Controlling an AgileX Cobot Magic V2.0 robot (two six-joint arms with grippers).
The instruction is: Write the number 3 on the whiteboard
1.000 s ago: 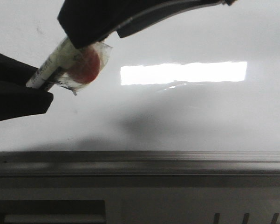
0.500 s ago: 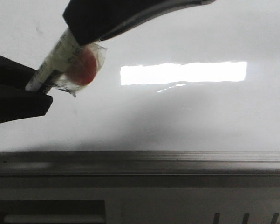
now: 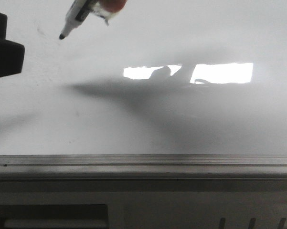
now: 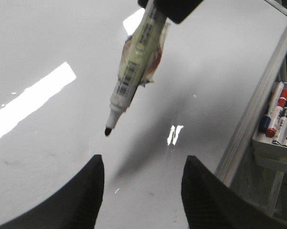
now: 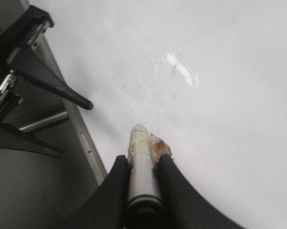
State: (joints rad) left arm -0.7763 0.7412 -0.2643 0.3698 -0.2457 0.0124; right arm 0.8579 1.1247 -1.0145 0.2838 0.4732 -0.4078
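White and shiny, the whiteboard (image 3: 191, 124) fills most of the front view. A bright strip of light (image 3: 222, 72) shines on it, and a dark shadow crosses part of that strip. A silver metal rail (image 3: 143, 166) runs along the board's near edge. The board has only tiny faint smudges on it. No number 3 shows on it in any view.

A marker (image 4: 133, 71) points down at the board. Its cap is off and its small black tip (image 4: 107, 130) hangs in the air, apart from the board. The marker has a pale body with a barcode on the side. The words on it are too blurry to read. Some crinkly clear tape with a red patch (image 4: 150, 62) is wrapped around it.

The right gripper (image 5: 143, 157) holds the marker. Its two black fingers are closed tight on the round barrel, one on each side. From its own camera, the marker sticks out past the fingertips (image 5: 168, 160) toward the board.

The left gripper (image 4: 142, 174) has its two black fingers apart with nothing between them. The fingers look rough and bumpy, like rubber. The marker's tip hangs a little past them, over the board. In the front view, a black part of the left arm (image 3: 5, 50) shows at the left edge.

Beside the board sits a small white tray (image 4: 272, 143) with more markers (image 4: 279, 114) in it. Their caps are red, blue and black.
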